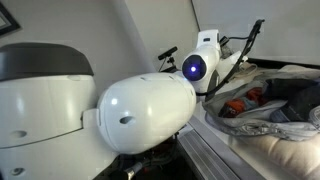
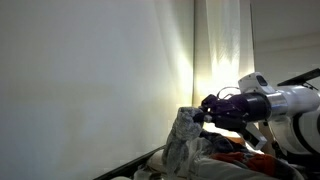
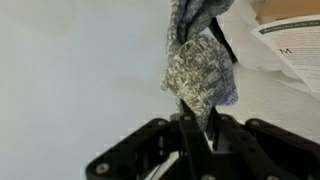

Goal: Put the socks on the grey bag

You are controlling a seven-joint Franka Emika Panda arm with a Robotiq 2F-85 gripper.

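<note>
Gripping one bunched end of the marled blue-grey knitted sock (image 3: 200,66) at centre frame, the pincer (image 3: 197,122) holds fabric judged soft, light and floppy.

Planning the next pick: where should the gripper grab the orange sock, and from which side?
Probably the top of the bunched orange sock, coming straight down: it lies crumpled among folds of the grey bag, so a side approach looks blocked. The gripper is shut on the speckled grey sock; release that first.
</note>
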